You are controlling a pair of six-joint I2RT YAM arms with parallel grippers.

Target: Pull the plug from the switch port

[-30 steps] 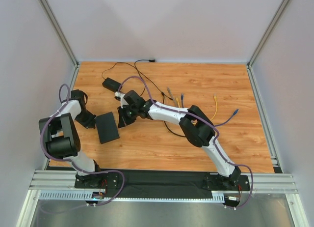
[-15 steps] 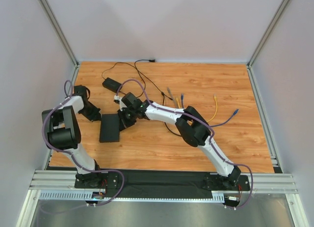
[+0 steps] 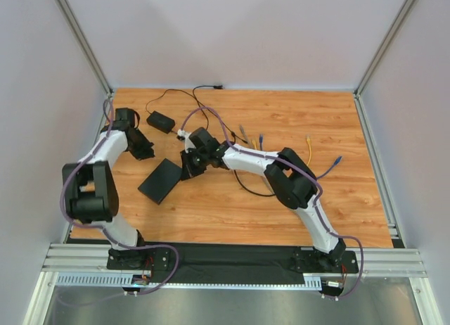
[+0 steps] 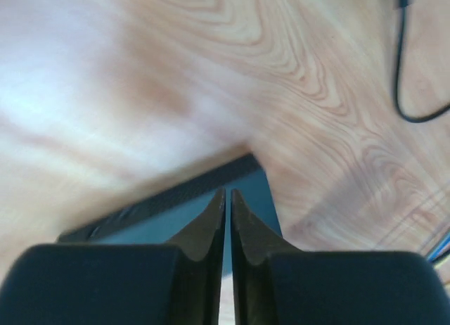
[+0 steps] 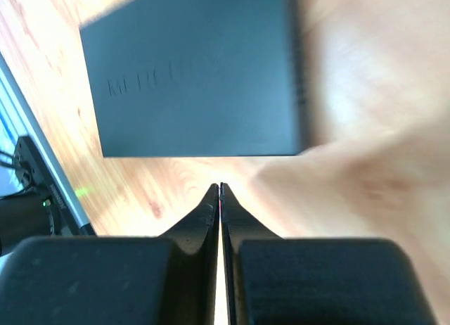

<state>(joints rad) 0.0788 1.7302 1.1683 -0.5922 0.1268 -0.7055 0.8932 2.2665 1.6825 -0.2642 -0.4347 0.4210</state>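
Fingers of the left arm (image 3: 140,148) stand almost together, with only a thin slit between them in the left wrist view (image 4: 216,212), and nothing is held in that slit. The right fingers (image 3: 191,163) are pressed together too, tip against tip (image 5: 209,205), and they also hold nothing. The switch (image 3: 161,180) lies flat on the counter (image 3: 337,205), turned diagonally, between the two arms. From above, the left fingers are near its far corner but apart from it, on the left side, while the right fingers are just beside its far right edge. In the right wrist view the switch (image 5: 197,79) lies straight ahead of the fingertips, with a narrow strip of bare wood between them, and faint letters show on its top. In the left wrist view one corner of the switch (image 4: 261,198) shows just behind the fingertips; whether they touch it I cannot tell. A small black brick (image 3: 160,121) with its thin cable (image 3: 211,112) lies farther back.
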